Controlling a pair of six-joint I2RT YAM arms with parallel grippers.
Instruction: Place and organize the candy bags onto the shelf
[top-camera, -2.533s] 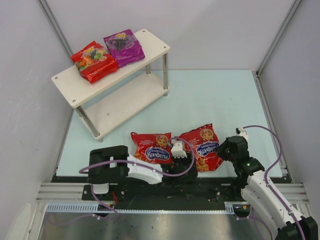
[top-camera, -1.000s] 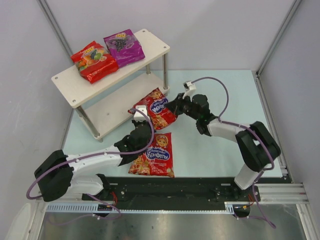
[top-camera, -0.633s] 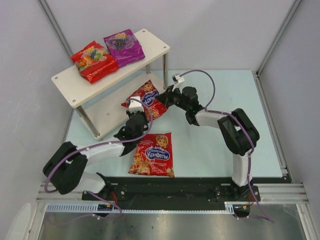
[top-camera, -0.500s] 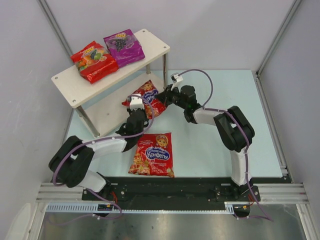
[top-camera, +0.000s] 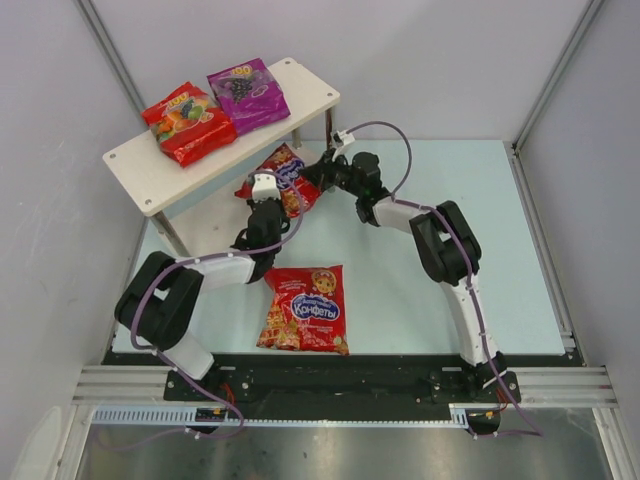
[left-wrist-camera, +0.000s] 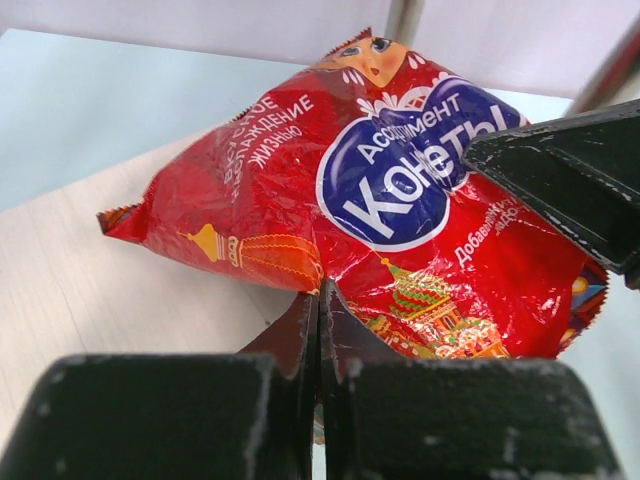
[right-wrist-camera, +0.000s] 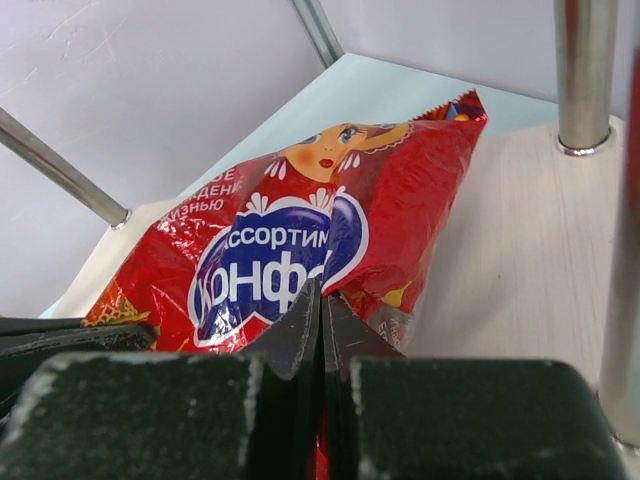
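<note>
The pale blue worktop (top-camera: 450, 200) carries the shelf (top-camera: 135, 165), two pale wooden boards on thin metal legs. On its top board, a glossy fruit-print bag (top-camera: 188, 122) and a purple bag (top-camera: 247, 93) lie side by side. One red logo bag (top-camera: 305, 310) lies flat on the worktop, its long axis running near to far. The held bag (top-camera: 283, 175) hangs over the lower board's right end, its face end pointing under the top board. The left end effector (top-camera: 266, 192) and right end effector (top-camera: 312, 176) each pinch its crinkled edge.

Logo bag (top-camera: 283, 178) tilted over shelf (top-camera: 310, 95) bottom, twin bag (top-camera: 305, 310) flat
</note>
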